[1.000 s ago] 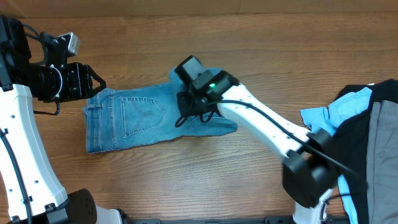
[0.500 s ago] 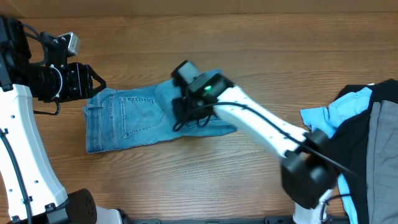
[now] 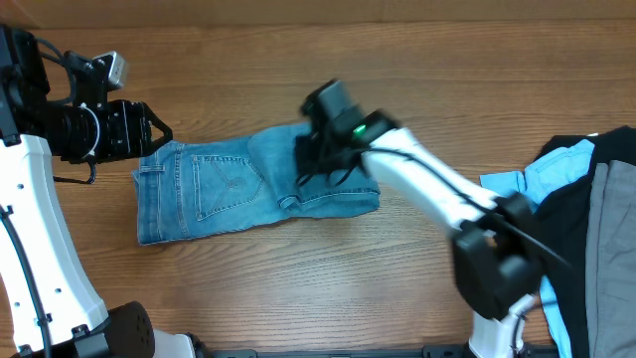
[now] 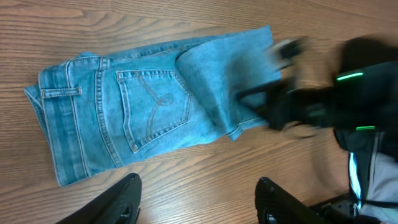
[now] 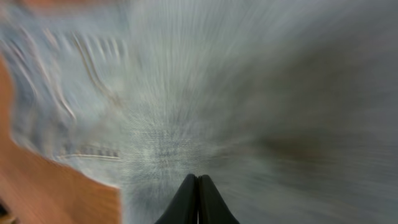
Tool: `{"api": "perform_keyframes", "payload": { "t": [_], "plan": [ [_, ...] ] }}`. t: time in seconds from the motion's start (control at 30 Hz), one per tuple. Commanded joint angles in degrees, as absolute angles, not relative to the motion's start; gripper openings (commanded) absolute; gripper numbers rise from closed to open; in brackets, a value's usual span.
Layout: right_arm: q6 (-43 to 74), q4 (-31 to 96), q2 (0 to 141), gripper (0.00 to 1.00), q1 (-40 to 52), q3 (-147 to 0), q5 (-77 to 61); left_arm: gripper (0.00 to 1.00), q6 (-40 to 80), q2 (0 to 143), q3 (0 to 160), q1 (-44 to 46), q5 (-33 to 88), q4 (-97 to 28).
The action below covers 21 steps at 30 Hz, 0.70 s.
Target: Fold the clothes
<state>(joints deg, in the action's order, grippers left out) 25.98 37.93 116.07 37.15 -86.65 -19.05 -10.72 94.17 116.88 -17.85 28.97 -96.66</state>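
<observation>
Blue denim jeans (image 3: pixel 214 189) lie folded short on the wooden table (image 3: pixel 298 288), left of the middle. The right gripper (image 3: pixel 312 162) is at the right end of the jeans, probably pinching the denim, so I think this fold is still being made. Its fingers (image 5: pixel 186 202) are pressed together, its view is smeared as if it moves fast, and its arm reaches in from the near right, while the left gripper (image 4: pixel 198 186) waits over the waistband end, fingers wide apart, holding nothing.
</observation>
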Motion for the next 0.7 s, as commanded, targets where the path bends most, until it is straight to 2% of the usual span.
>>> {"api": "perform_keyframes", "payload": {
  "t": [0.0,0.13,0.4,0.67],
  "plan": [
    [30.48,35.90,123.09,0.04,42.48,-83.90,-27.20,0.64,-11.18,93.12,117.75,-17.58,29.39,-96.66],
    [30.00,36.34,125.10,0.04,44.51,-83.99,-26.30,0.66,-11.16,93.34,117.64,-17.61,29.15,-96.73],
    [25.74,43.27,117.40,0.04,38.68,-87.50,-25.43,0.69,-6.02,93.36,109.71,-17.89,21.89,-93.95],
    [25.47,49.63,111.07,0.04,32.03,-87.13,-19.88,0.78,-1.06,93.67,87.18,-18.13,21.85,-77.28]
  ]
}}
